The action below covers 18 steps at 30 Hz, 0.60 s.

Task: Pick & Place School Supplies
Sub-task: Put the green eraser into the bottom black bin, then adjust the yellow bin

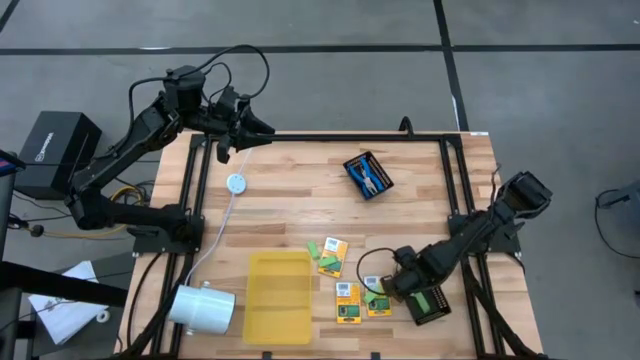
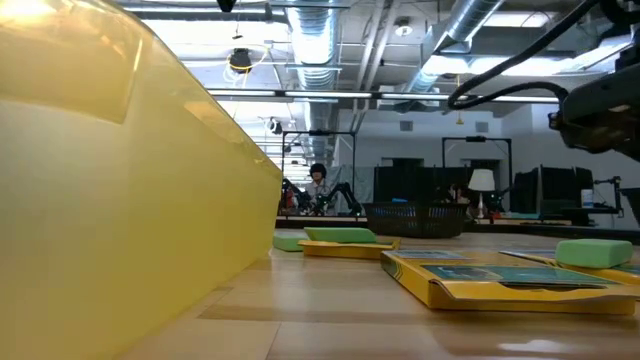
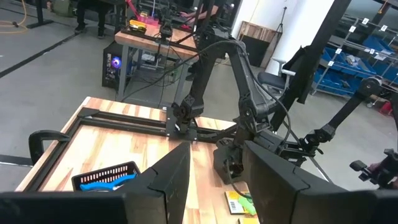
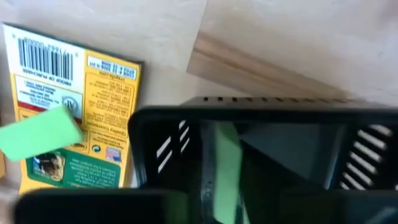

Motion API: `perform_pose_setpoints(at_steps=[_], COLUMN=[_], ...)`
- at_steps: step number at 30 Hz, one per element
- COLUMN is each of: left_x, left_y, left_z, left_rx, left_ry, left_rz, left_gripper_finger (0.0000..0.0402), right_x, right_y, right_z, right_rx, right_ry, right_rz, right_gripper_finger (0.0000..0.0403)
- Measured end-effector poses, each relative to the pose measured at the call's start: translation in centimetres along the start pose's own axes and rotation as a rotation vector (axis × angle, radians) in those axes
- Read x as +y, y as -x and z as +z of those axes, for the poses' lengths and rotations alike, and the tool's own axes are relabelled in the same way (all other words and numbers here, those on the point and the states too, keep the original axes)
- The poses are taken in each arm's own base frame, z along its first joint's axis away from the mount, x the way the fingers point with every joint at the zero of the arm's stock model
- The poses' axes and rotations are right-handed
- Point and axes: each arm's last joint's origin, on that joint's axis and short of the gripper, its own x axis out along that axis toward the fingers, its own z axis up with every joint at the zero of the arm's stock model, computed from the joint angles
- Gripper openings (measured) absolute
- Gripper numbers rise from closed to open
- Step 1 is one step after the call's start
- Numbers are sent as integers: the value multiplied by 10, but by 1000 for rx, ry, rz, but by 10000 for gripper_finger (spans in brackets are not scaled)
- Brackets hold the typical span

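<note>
Wooden butcher-block table (image 1: 300, 195) on a black frame, grey workshop floor around it.

Item 1: green sticks. One stands inside the near black mesh tray (image 1: 430, 303), seen close in the right wrist view (image 4: 227, 171); others lie loose on the crayon boxes (image 1: 327, 262). Judged light, stiff and smooth; best pinched across the short width near mid-length.

Item 2: crayon boxes, yellow and green (image 1: 348, 302), three lying flat between the yellow tray (image 1: 280, 297) and the near mesh tray. Judged light cardboard, crushable; take by the long edges.

Item 3: blue-handled scissors (image 1: 372, 177), in the far black mesh tray (image 1: 360, 160). Rigid; grip at the handles.

Right gripper (image 1: 408, 278): low over the near mesh tray; its fingers are parted; whether they are moving cannot be told.

Left gripper (image 1: 262, 130): raised at the table's far left corner, fingers (image 3: 165, 180) apart, nothing between them.

Obscured: the stick's lower end is hidden by the tray wall. In the low view the yellow tray blocks the left half.
</note>
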Motion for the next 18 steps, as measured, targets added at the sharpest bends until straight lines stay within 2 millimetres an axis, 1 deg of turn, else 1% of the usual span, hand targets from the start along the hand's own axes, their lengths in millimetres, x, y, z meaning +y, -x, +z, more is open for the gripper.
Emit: perform_pose_setpoints(at_steps=[5, 8, 10, 12, 15, 18], left_x=[0, 0, 0, 0, 0, 0], left_y=[0, 0, 0, 0, 0, 0], left_z=[0, 0, 0, 0, 0, 0], left_rx=[0, 0, 0, -1, -1, -2], left_ry=[-6, -8, -8, -8, -9, -11], left_rz=[0, 0, 0, 0, 1, 3], left_gripper_finger=[143, 143, 143, 143, 143, 143], right_x=[-1, -2, -3, -8, -17, -28], right_y=[0, 3, 8, 16, 31, 50], right_z=[-2, -3, -3, -4, -2, 0], right_rx=[75, 120, 125, 126, 125, 126], right_ry=[27, 56, 60, 64, 62, 65], right_rz=[-21, -24, -17, -13, -19, -4], right_gripper_finger=[205, 243, 254, 257, 254, 247])
